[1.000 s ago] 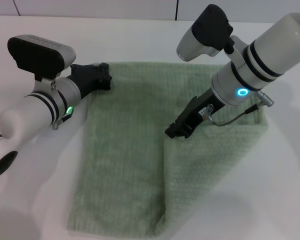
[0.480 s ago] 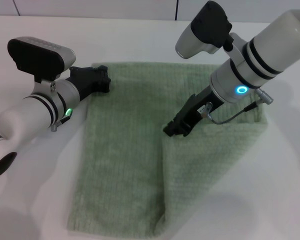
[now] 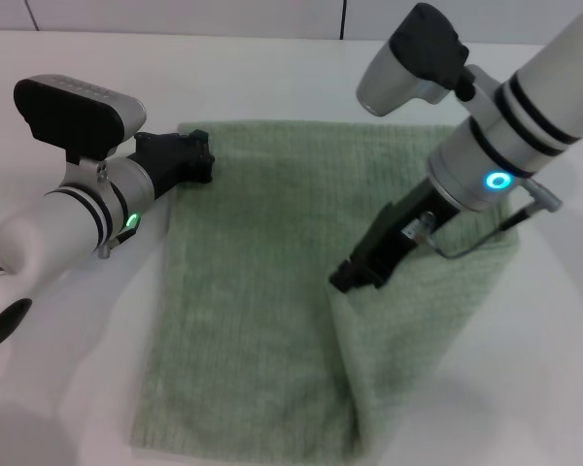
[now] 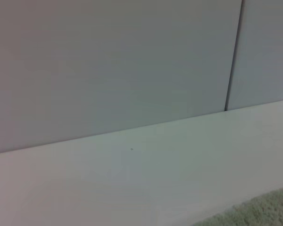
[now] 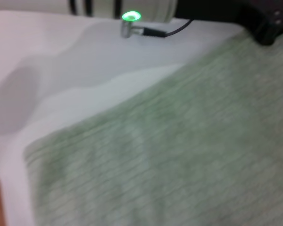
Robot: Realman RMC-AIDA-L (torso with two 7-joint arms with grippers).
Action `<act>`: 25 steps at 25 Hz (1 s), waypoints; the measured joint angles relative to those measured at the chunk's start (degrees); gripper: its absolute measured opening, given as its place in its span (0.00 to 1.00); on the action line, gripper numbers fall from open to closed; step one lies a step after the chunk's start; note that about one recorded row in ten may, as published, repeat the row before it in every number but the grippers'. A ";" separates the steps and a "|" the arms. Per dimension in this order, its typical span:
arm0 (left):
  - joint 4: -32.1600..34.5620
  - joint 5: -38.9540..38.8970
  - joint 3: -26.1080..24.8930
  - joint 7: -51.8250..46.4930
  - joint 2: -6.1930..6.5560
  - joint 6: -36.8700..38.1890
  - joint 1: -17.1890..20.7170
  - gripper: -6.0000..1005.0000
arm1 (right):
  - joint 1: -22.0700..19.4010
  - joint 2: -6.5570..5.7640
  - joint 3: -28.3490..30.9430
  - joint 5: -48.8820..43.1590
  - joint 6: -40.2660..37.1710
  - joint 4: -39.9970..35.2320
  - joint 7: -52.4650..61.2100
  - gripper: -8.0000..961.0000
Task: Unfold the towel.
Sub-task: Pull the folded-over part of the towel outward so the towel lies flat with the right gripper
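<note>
The pale sage-green towel lies on the white table, its right part folded over onto itself. My right gripper is shut on the folded layer's edge near the towel's middle and holds it slightly raised. My left gripper is at the towel's far left corner, shut on that corner. The towel fills most of the right wrist view, where the left gripper also shows farther off. A sliver of towel shows in the left wrist view.
The white table extends on all sides of the towel. A pale wall with a dark vertical seam stands behind the table's far edge.
My right gripper has moved right and toward the near side, drawing the folded edge with it. The left gripper has stayed at the far left corner.
</note>
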 joint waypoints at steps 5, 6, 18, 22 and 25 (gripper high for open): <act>-0.03 0.00 -0.17 0.07 0.03 0.00 0.15 0.11 | -3.12 0.00 0.35 -2.50 -7.62 -8.12 3.82 0.09; -0.03 0.00 -0.21 0.10 0.03 0.01 0.16 0.11 | -3.63 0.04 0.40 -3.31 -8.94 -9.55 4.70 0.09; -0.04 -0.06 -0.44 0.26 0.09 0.35 0.03 0.11 | -3.90 0.12 1.89 -9.31 -21.95 -15.69 10.36 0.12; -0.04 -0.11 -0.45 0.27 0.07 0.36 -0.18 0.11 | -3.55 0.10 1.14 -11.16 -24.81 -16.64 10.83 0.13; -0.07 -0.13 -0.45 0.24 0.03 0.36 -0.24 0.11 | -3.47 0.11 0.98 -11.66 -26.66 -17.04 10.94 0.13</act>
